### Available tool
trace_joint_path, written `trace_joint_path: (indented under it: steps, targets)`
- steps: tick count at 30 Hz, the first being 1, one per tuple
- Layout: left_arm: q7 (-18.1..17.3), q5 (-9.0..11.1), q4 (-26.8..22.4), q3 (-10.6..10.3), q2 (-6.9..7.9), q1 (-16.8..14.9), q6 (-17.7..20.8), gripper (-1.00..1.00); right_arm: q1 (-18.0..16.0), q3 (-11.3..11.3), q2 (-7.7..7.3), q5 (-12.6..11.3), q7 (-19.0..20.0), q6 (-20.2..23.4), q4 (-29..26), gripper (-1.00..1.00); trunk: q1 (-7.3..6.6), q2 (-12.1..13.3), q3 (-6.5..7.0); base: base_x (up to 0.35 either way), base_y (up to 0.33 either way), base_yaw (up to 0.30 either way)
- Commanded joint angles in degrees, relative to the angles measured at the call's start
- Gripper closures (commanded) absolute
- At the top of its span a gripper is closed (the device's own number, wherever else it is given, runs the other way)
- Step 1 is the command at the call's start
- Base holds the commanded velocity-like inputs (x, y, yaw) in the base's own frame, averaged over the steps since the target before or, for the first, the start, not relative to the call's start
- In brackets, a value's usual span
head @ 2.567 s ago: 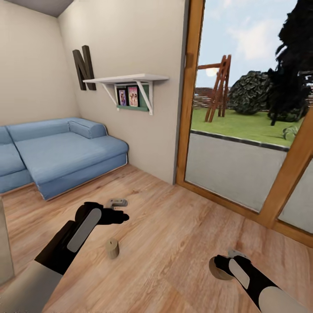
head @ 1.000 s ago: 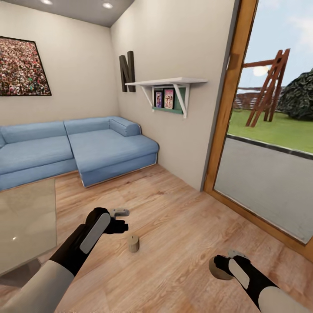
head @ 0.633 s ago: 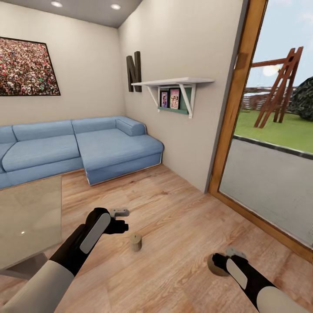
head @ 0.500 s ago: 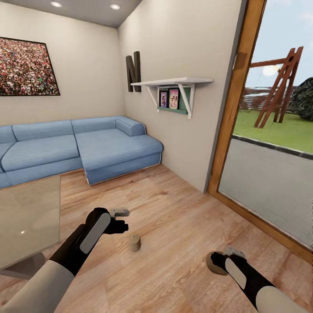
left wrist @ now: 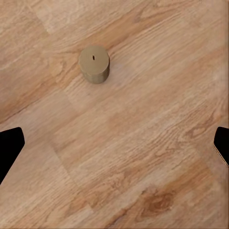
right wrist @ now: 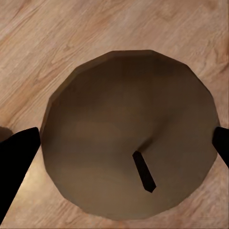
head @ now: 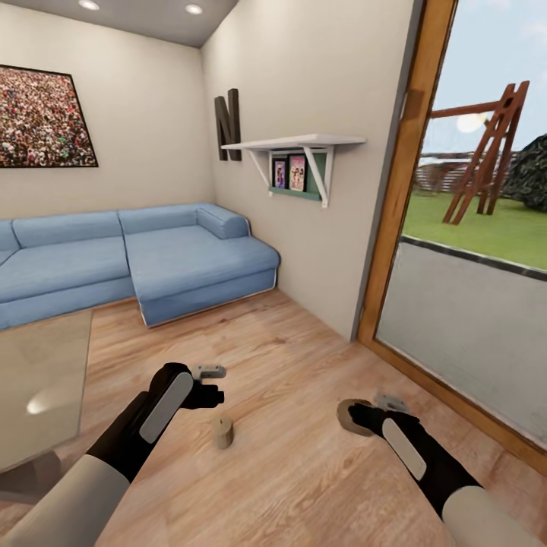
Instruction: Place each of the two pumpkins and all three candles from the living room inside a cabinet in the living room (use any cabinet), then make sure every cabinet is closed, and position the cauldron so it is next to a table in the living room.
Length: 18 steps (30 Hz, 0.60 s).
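Head view, going left to right: a glass surface [head: 38, 387] is sitting at the left edge, with the blue sofa [head: 137, 258] behind it in the mid-left. The left pincer [head: 209, 384] is hovering in the lower-left centre with nothing in it; in the left wrist view its dark fingertips [left wrist: 9, 148] are sitting at opposite frame edges, so it is spread wide. One candle [head: 222, 432] is standing upright on the wood floor [head: 304, 471] just below-right of that pincer, not touched (same candle [left wrist: 94, 64] is showing in the upper part of the left wrist view, wick up, apart from both tips). Further right, the right pincer [head: 363, 412] is carrying a second candle [head: 349, 417], lower-right centre; in the right wrist view this second candle [right wrist: 129, 143] is sitting between the two tips, looking clamped. Sliding glass door [head: 471, 266] is taking up the right side.

Progress, as a judgement: early going. One candle is in hand, one is waiting on the floor. Nothing here is showing anything stowed yet, so storing, closing and the cauldron step are all looking undone.
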Motion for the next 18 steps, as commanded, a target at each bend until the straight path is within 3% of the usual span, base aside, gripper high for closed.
trace_joint_path:
  steps: [1, 8, 12, 18]
  targets:
    - [0.61, 0.57, -0.1, -0.15, 0.04, -0.05, 0.07, -1.0, -0.02, 0.14, -0.11, -0.53, -0.98, 2.08, -2.24, 1.0, 0.01, -0.03, -0.07, 0.19, -0.061, 0.0]
    - [0.69, 0.47, -0.08, -0.11, 0.09, -0.05, 0.07, -1.0, -0.36, -2.29, -0.12, -0.85, -5.54, 6.46, -6.06, 1.0, 0.01, -0.03, -0.07, 0.243, 0.007, 0.0]
    - [0.67, 0.57, -0.13, -0.04, 0.1, -0.05, 0.07, -1.0, -0.45, -2.75, -0.01, -0.62, -6.2, 6.63, -6.44, 1.0, 0.01, -0.03, -0.07, 0.216, 0.031, 0.0]
    - [0.63, 0.64, -0.13, -0.03, 0.05, -0.05, 0.07, -1.0, -0.5, -3.12, 0.0, -0.77, -6.51, 6.87, -6.96, 1.0, 0.01, -0.03, -0.07, 0.06, 0.008, 0.037]
